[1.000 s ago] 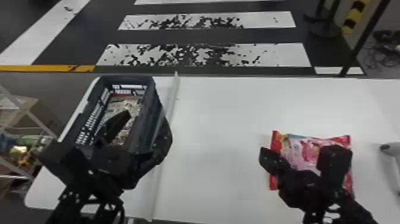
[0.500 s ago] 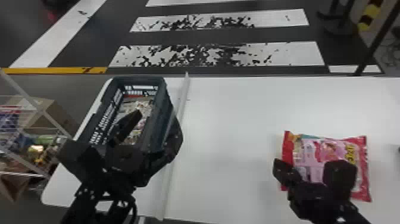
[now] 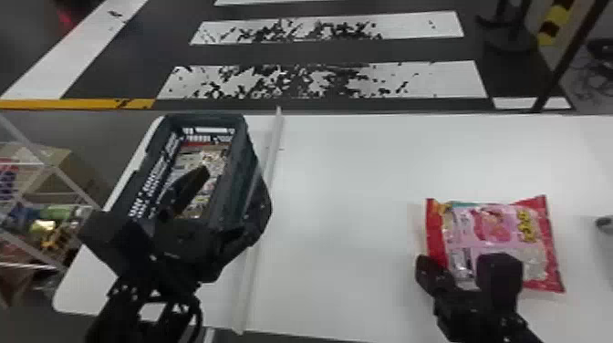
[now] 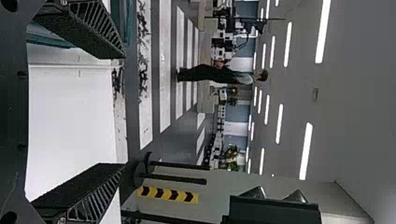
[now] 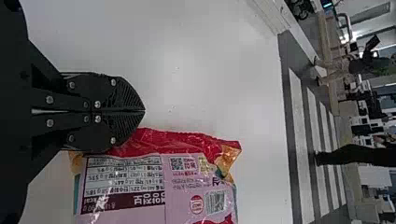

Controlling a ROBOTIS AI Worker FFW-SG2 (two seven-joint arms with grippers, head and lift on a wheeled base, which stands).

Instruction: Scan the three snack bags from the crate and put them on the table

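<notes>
Looks like one bag [image 3: 497, 237] out beside the right gripper [image 5: 144, 110]'s together jaws, scan unclear, probably two to go from the crate [image 3: 241, 168] near the left gripper [image 4: 125, 110]'s spread jaws.

Left end effector [image 3: 233, 186] with ribbed fingers [image 4: 100, 205] wide apart; white tabletop [image 4: 70, 112] between them; crate's [image 4: 123, 18] dark-green side near one finger; striped floor [image 4: 165, 60] beyond.

A wide lane of surface [image 3: 346, 182] lies between the strip [image 3: 245, 292] and the snack bag [image 3: 492, 228]. Walls ring the crate [image 3: 239, 155]; in the head view, the left gripper [image 3: 236, 184] overlaps its near end.
</notes>
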